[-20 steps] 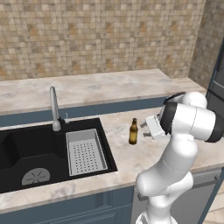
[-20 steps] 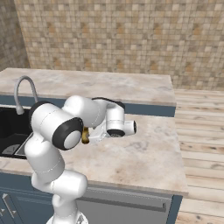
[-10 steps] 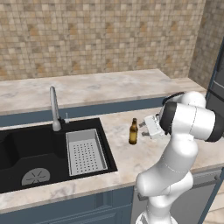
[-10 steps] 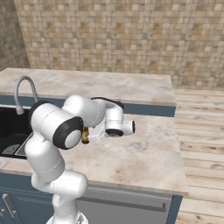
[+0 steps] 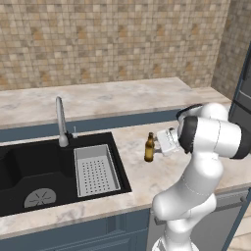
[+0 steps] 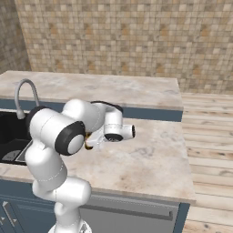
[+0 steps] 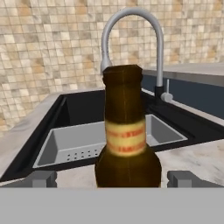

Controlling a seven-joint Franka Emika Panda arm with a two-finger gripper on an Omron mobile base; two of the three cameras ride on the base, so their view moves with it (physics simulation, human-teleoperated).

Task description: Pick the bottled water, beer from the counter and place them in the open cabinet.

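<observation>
- The beer (image 5: 149,147) stands upright on the marbled desk (image 5: 147,179), just right of the black sink (image 5: 44,171) with its grey strainer basket (image 5: 95,169) and faucet (image 5: 61,121).
- Tan mosaic tiles cover the walls; wood flooring lies to the right.
- From the right base camera the arm hides most of the bottle.
- The gripper (image 7: 112,178) is level, released wide, fingertips (image 7: 43,178) flanking the bottle without touching.

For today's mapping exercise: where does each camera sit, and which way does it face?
Left base view: behind the arm's left, facing the counter, sink and beer; arm at lower right.
Right base view: behind its right, facing the same counter; arm at lower left.
Hand view: on the hand, facing the beer between open pincer tips, faucet behind.
Shared: the counter.
</observation>
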